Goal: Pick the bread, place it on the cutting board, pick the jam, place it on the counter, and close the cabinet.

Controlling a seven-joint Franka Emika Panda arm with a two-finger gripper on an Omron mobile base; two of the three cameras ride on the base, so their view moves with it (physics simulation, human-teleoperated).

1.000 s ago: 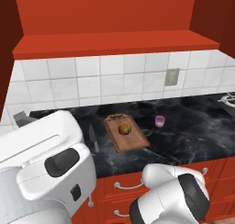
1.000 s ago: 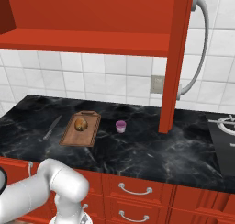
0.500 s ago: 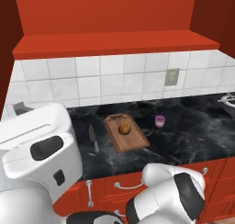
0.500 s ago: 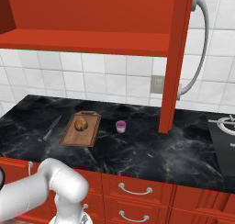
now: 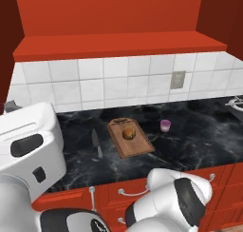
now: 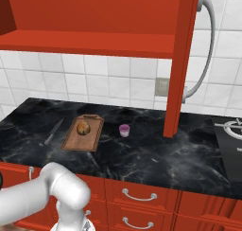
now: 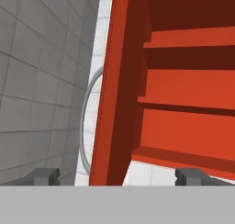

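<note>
The rear wall (image 5: 118, 81) is faced with square white tiles (image 6: 94, 85) in grey grout, and a grey outlet plate (image 5: 178, 79) is mounted on it above the worktop level. Red drawer fronts (image 6: 142, 197) with curved silver handles (image 6: 140, 195) run along the lower edge of both base views. A stove burner (image 6: 231, 128) sits at the far right, and lighting is even with no hard shadows.
</note>
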